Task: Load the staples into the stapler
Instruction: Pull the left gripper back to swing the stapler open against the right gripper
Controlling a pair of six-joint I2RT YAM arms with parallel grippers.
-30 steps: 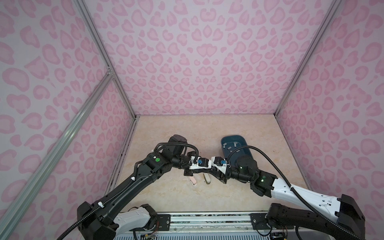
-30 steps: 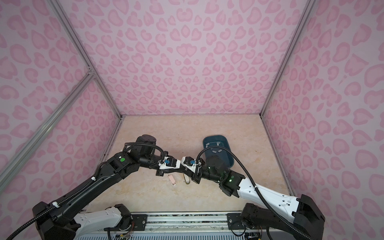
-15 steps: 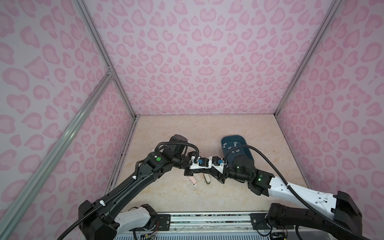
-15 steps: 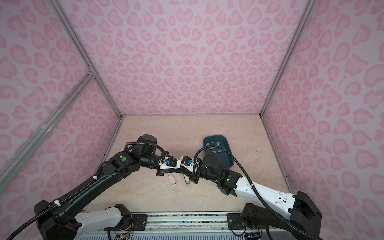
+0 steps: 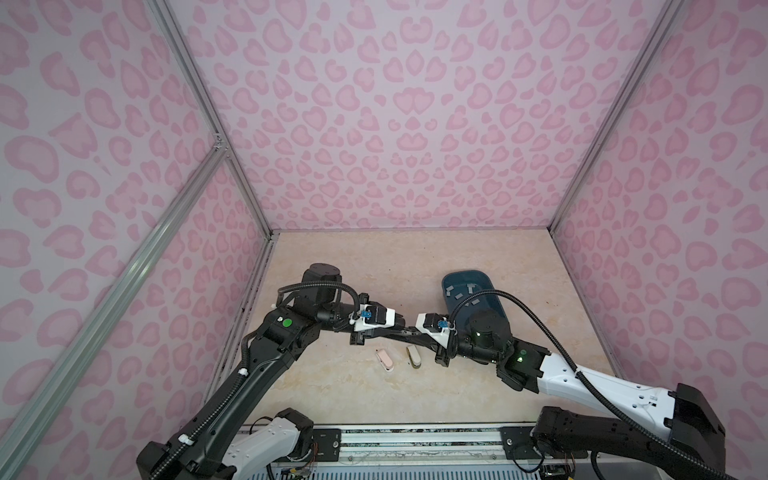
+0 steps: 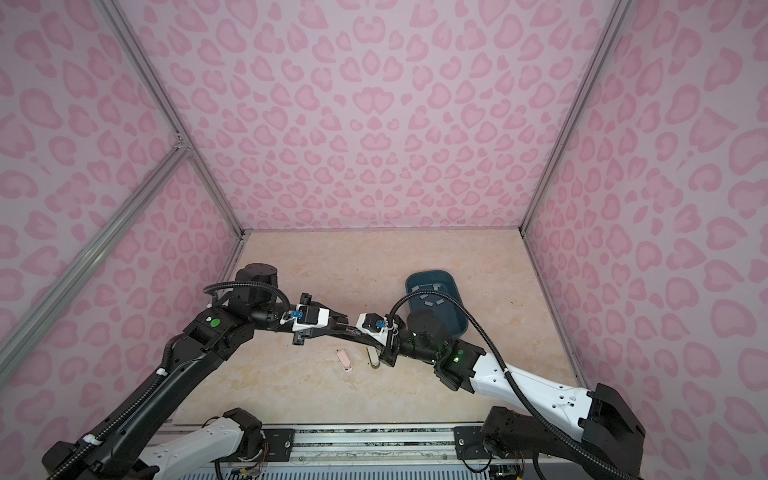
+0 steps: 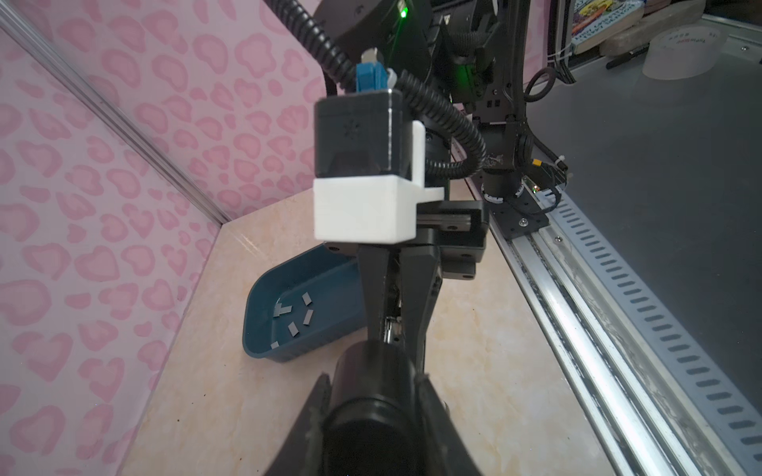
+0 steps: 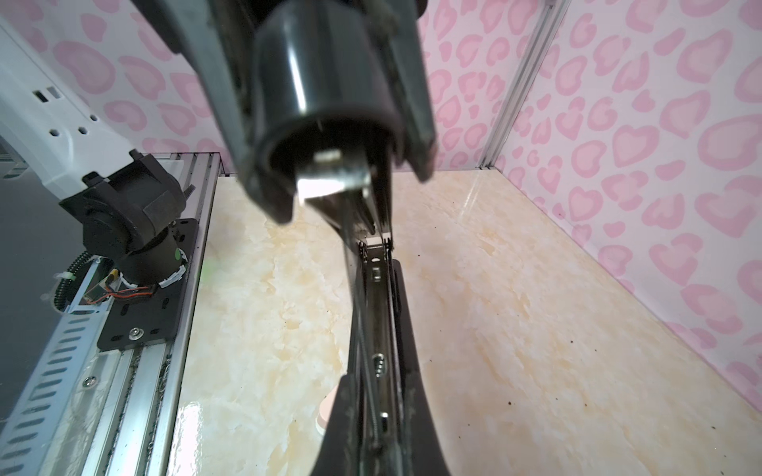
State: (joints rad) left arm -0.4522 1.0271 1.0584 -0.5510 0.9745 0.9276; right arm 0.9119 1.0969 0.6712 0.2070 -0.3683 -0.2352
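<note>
You've got three staplers: one black stapler (image 8: 377,313), one pink stapler (image 5: 385,360), one olive stapler (image 5: 413,356). One blue tray (image 7: 297,354). Loose staples (image 7: 307,316): at least six; two overlap, so exact count unclear.

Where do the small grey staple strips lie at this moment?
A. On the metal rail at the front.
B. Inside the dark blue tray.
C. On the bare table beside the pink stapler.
B: the left wrist view shows the grey staples scattered on the floor of the dark blue tray.
</note>
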